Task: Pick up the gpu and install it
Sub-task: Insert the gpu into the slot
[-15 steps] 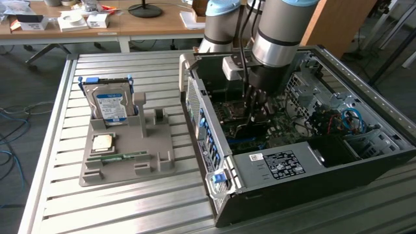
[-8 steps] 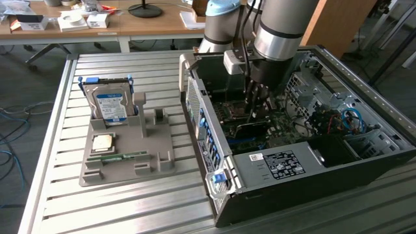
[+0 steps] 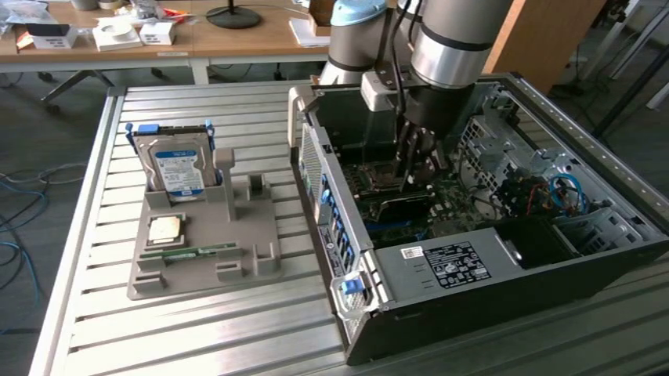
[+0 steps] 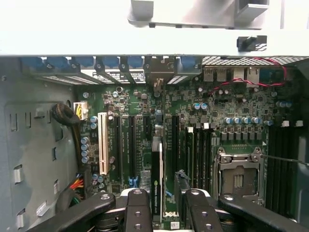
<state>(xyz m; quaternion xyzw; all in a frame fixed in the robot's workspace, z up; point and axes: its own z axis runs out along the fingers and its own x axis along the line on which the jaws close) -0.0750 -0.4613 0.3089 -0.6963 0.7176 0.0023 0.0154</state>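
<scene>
My gripper (image 4: 164, 208) is open around the top edge of the gpu (image 4: 157, 179), which stands edge-on and upright inside the open computer case (image 3: 585, 258) with its lower edge in a motherboard (image 4: 193, 111) slot.

We see a metal work table (image 3: 209, 329) with long ribbed slats running across its top, pale grey and evenly lit. Behind it stands a wooden desk (image 3: 240, 39) on a white frame, with small white boxes (image 3: 115, 35) and the round black base of a lamp (image 3: 233, 16) on it. The floor (image 3: 42, 125) is dark grey; blue cables (image 3: 21, 204) lie on it at the exterior view's left.
</scene>
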